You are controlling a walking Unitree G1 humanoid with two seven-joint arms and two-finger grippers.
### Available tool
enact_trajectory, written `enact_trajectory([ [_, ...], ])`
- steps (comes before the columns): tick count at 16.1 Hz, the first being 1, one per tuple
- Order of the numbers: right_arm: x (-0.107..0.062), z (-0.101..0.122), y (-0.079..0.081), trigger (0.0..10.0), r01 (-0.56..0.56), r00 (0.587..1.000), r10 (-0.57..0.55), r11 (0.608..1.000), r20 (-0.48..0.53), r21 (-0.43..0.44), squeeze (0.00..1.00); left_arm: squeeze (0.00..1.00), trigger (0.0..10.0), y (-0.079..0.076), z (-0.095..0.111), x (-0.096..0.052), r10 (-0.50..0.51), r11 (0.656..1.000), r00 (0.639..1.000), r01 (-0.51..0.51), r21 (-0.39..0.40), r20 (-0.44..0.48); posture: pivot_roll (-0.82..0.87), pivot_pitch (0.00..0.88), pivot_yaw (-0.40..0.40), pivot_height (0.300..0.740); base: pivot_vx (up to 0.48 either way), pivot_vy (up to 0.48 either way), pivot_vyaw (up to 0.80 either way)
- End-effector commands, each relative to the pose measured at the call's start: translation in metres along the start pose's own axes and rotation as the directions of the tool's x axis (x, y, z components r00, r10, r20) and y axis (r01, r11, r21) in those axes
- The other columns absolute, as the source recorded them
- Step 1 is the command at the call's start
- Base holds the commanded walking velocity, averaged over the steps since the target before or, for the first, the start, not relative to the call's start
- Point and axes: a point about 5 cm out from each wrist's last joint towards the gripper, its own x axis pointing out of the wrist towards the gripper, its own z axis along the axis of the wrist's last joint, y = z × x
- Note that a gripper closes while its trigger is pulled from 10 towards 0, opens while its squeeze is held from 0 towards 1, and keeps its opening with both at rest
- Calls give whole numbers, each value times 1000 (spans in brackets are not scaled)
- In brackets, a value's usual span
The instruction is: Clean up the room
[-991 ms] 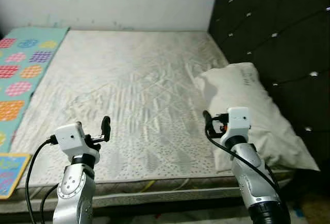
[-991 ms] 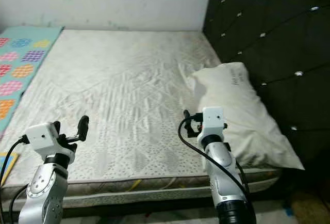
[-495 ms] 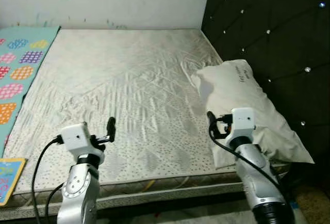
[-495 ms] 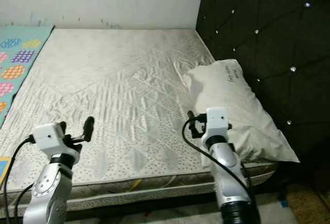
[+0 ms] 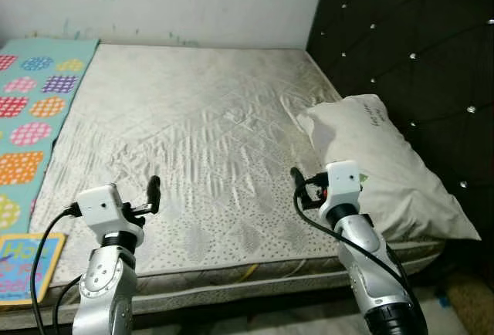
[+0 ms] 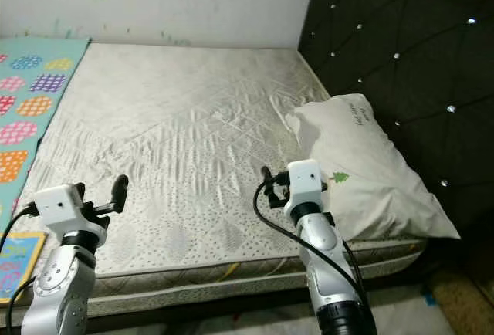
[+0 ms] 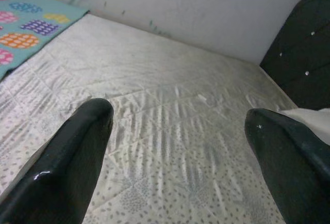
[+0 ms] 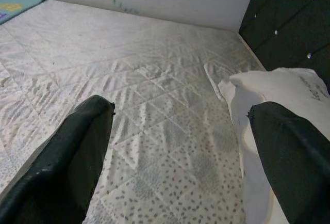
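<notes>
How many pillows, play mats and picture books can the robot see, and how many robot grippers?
Pillows: 1, the white pillow by the headboard.
Play mats: 1, the dotted play mat.
Picture books: 1, the picture book.
Grippers: 2, left gripper, right gripper, both with jaws open.
Total: 5

White pillow (image 5: 386,169) lying flat along the right side of the mattress (image 5: 193,134), long edge against the dark tufted headboard (image 5: 417,49), near corner overhanging the bed's front edge. Slightly rumpled, small green print and faint lettering on top. Quilted, cream, dotted mattress, bare and creased.
</notes>
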Motion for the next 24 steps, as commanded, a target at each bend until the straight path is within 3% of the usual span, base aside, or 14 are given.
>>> enact_trajectory([
  [1, -1, 3, -7, 10000, 21, 1000, -21, 1000, 15, -11, 0, 0, 10000, -5, -3, 1, -13, 1000, 1000, 13, -3, -16, -62, 15, -37, 740, 0, 405, 0],
  [17, 0, 2, -6, 10000, 4, 1000, -4, 1000, 12, -20, 0, 0, 10000, -7, -3, 4, -9, 1000, 1000, 9, -14, -17, -66, 15, -37, 740, 0, 436, 0],
  [21, 0, 2, -5, 10000, 2, 1000, -2, 1000, 10, -20, 0, 0, 10000, -6, -3, 4, -9, 1000, 1000, 9, -15, -18, -65, 15, -36, 740, 0, 405, 750],
  [24, 0, 1, -5, 10000, -1, 1000, 1, 1000, 7, -17, 0, 0, 10000, -8, -1, 4, -14, 999, 1000, 14, -39, -2, -65, 14, -37, 740, 0, 227, 0],
])
